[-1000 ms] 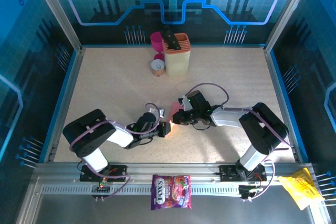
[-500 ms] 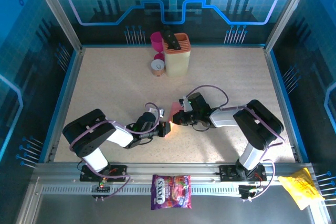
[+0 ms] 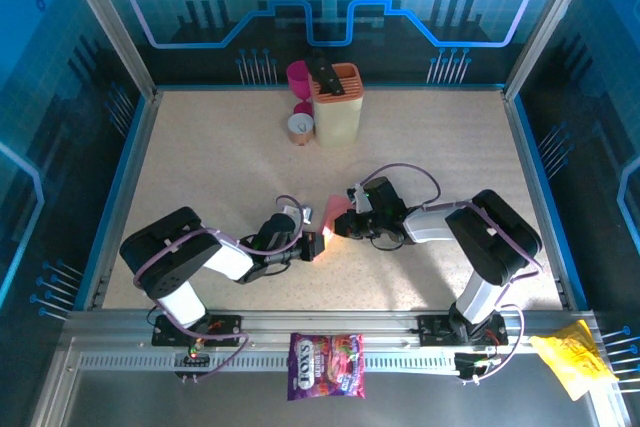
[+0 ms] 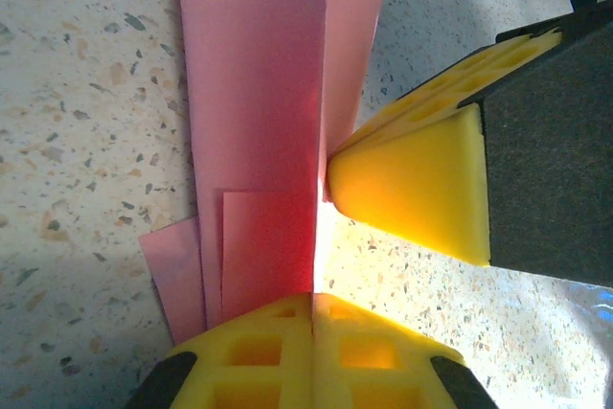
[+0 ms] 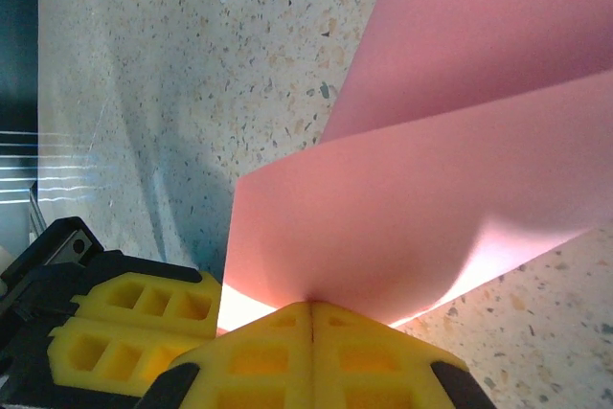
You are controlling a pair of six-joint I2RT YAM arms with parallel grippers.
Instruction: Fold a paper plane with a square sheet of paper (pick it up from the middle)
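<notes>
You are looking down on a speckled beige counter inside a blue-lit enclosure. The square sheet of paper, salmon pink and creased into long overlapping flaps, is lying well in front of the cream knife holder, toward your arm bases. Your left tool is clenching the sheet's near end, fingers pressed together on it. Your right tool is pinching a raised flap, jaws closed, just beside the left one. A magenta cup is standing against the holder's left side in the overhead view. A purple candy bag is lying far nearer you than the holder, on the metal rail.
</notes>
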